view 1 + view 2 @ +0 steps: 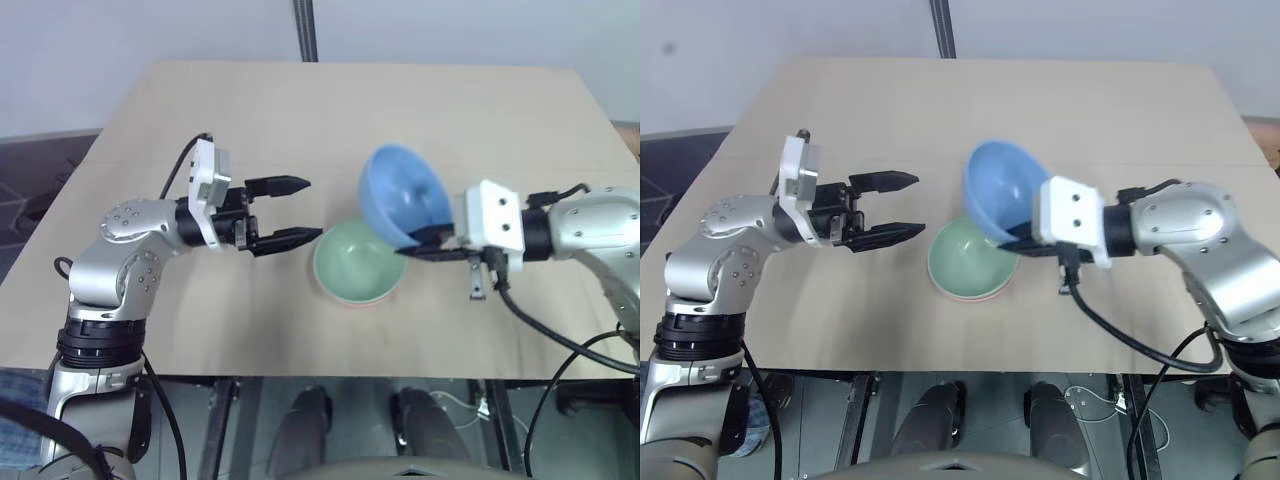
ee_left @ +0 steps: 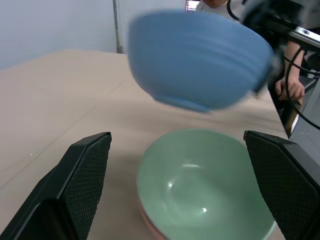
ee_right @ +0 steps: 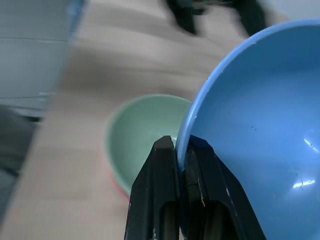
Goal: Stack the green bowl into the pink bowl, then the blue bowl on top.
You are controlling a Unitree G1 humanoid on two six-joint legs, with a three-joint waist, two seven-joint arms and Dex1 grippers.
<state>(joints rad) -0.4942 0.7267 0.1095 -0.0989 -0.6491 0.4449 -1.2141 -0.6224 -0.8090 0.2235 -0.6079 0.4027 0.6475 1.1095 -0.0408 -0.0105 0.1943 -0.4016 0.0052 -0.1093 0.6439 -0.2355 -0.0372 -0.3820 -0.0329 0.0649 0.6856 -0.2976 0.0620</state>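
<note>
The green bowl sits nested inside the pink bowl, of which only a thin rim shows beneath it, near the middle of the table. Just above and to the right hangs the blue bowl, tilted steeply with its hollow facing up and forward. My right gripper is shut on the blue bowl's near rim, one finger inside and one outside. To the left of the nested bowls my left gripper stands open and level, pointing at them with nothing between its fingers.
The table's front edge runs close below the bowls. Bare tabletop lies behind and to both sides. A dark pole rises behind the far edge. A person's hand shows beyond the table's right side.
</note>
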